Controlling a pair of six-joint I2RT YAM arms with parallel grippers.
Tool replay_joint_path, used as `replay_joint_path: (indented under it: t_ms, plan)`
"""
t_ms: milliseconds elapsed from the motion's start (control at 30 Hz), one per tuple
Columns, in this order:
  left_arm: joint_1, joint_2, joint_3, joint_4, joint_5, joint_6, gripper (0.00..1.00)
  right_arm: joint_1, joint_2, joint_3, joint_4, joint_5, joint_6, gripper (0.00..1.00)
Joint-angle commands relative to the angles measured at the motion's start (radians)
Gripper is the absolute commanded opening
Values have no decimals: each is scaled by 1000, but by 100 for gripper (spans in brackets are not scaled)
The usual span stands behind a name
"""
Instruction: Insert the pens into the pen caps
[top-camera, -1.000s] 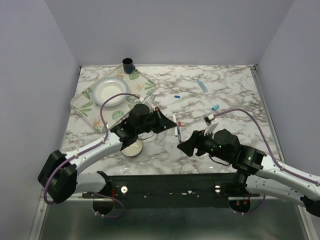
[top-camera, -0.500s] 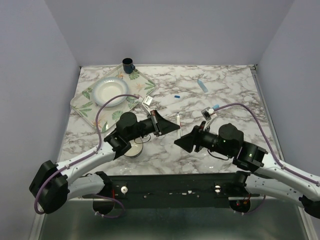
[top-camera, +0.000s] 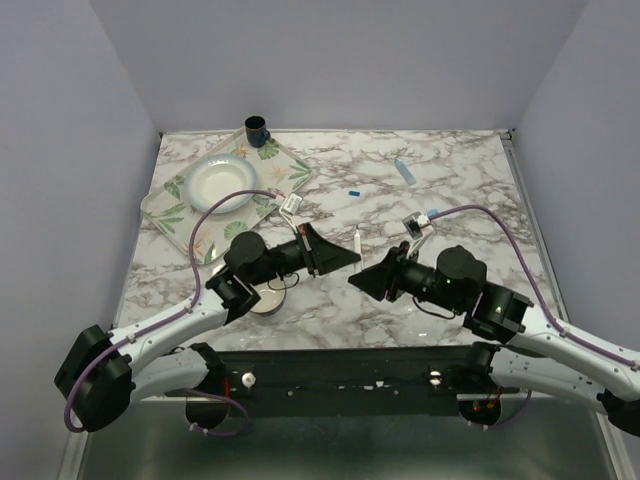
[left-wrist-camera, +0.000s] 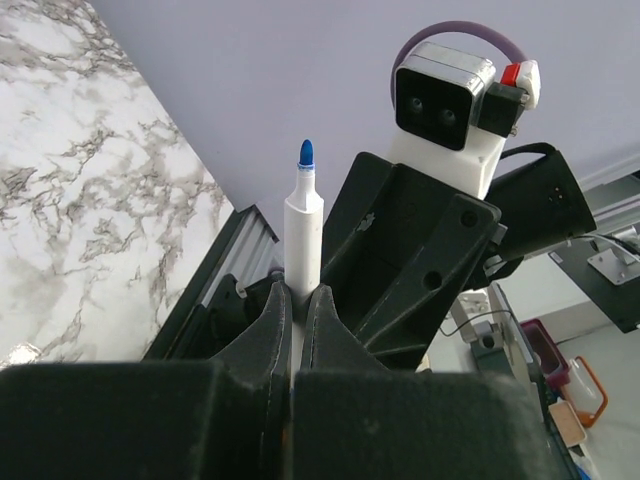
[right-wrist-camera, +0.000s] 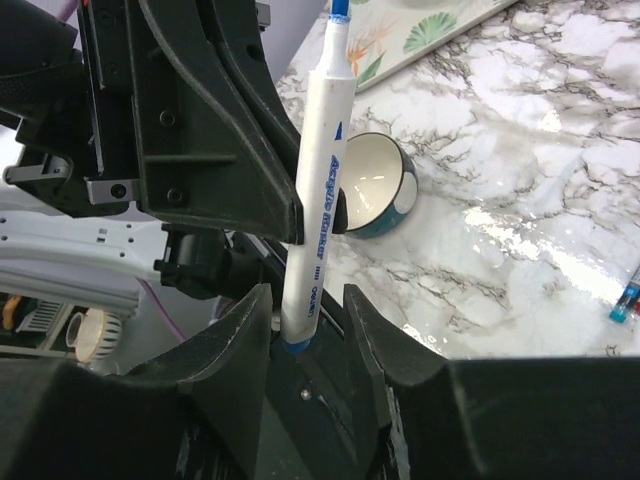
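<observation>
Marble table (top-camera: 450, 180) with tray (top-camera: 165, 212), bowl (top-camera: 266, 298), caps (top-camera: 352, 191)

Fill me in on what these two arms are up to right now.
The arms have met over the middle of the table. The left tool is shut on a white pen with a bare blue tip. The right tool faces it, its fingers either side of the pen's far end; whether they grip it is unclear. A blue cap and the light blue pen lie behind them.
</observation>
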Motion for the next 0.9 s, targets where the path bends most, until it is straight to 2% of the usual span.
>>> replay_joint_path:
  t_ms: [0, 267, 333, 400, 433, 467, 533, 567, 633, 667, 767, 867]
  plan:
    - [-12, 8, -8, 75, 37, -13, 0, -6, 8, -10, 70, 1, 30, 41]
    - [-20, 9, -12, 92, 29, -5, 0, -6, -5, -47, 117, 28, 67, 37]
    - [-20, 12, -14, 86, 23, -5, 0, -7, -11, -55, 128, 24, 68, 25]
    - [-20, 14, -12, 83, 23, -2, 0, -7, -17, -53, 116, 28, 70, 1]
    - [-20, 20, -3, 79, 27, 1, 0, -7, -20, -56, 116, 28, 73, 1]
    - [-19, 23, 4, 66, 27, 18, 14, -6, -24, -64, 118, 28, 73, 1]
    - [-20, 28, 41, -24, -6, 44, 34, -6, -40, -62, 95, 43, 80, 1]
    - [-20, 29, 55, -53, -18, 77, 48, -7, -47, -62, 63, 71, 84, 1]
    - [-20, 29, 93, -115, -41, 107, 59, -6, -86, -72, 38, 105, 97, 1]
    - [-17, 34, 109, -136, -60, 120, 69, -7, -101, -78, 20, 137, 100, 1]
    - [-15, 54, 188, -233, -71, 197, 80, -6, -156, -79, -49, 200, 100, 1]
    - [0, 86, 296, -383, -80, 341, 82, -7, -196, -73, -146, 270, 105, 1]
